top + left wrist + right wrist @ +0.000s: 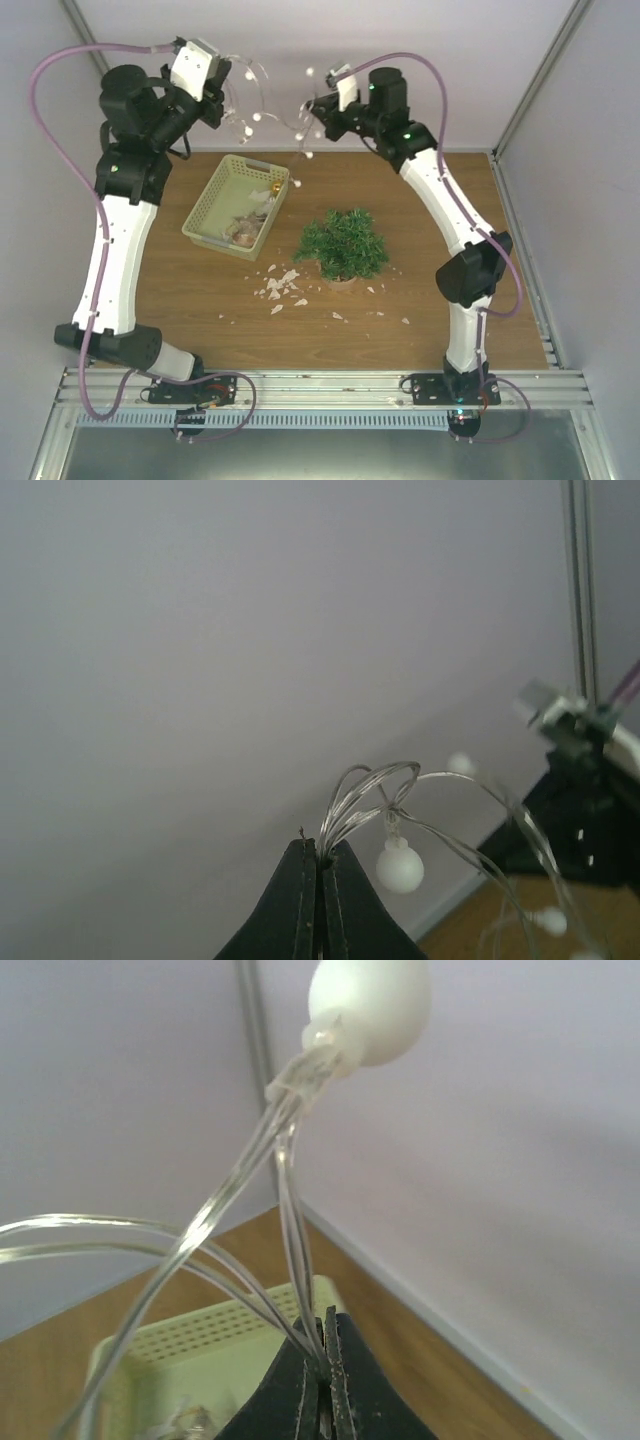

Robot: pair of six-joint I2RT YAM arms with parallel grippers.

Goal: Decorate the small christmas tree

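The left gripper (320,855) and the right gripper (325,1325) each have their jaws pressed together on the clear wire of the string of lights (398,865). The string hangs between them in loose loops, high above the far edge of the table (200,290).

The step in hand looks like draping it. Both arms should come toward the near side and down together, with the span slack enough to sag onto the crown instead of pulling taut across it. One loose end dangles near the far corner of the yellow-green basket (207,195), so it needs to be led away from there or it may catch on the rim.

The small christmas tree (343,243) stands upright near the middle of the table, just right of the basket. It is bushy, dark green and rounded from above, with a little of its brownish pot showing at the near side. No decoration shows on it. White scraps (280,285) lie just beside it.
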